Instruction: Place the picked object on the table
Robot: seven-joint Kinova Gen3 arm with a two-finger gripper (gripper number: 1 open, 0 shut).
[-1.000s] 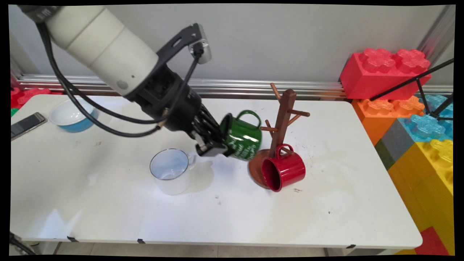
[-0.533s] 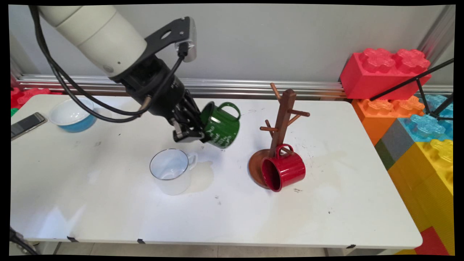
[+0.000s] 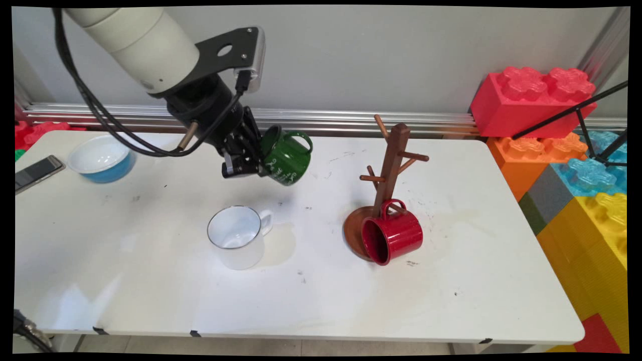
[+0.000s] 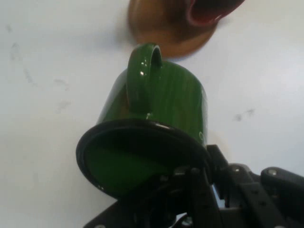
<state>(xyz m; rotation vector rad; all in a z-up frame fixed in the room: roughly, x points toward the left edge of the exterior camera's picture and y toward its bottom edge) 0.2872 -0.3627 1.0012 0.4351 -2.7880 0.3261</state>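
Gripping green mug (image 3: 285,155) rim, gripper (image 3: 251,168) airborne; hand view shows finger inside.

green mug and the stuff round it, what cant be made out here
- White lettering on the green mug: main view, too small to read; hand view shows its other side.
- End effector fingertips: hidden by the mug's rim in both views.
- Red mug and mug tree base: hand view, cut off by the top edge.
- White mug far side: main view, turned away.
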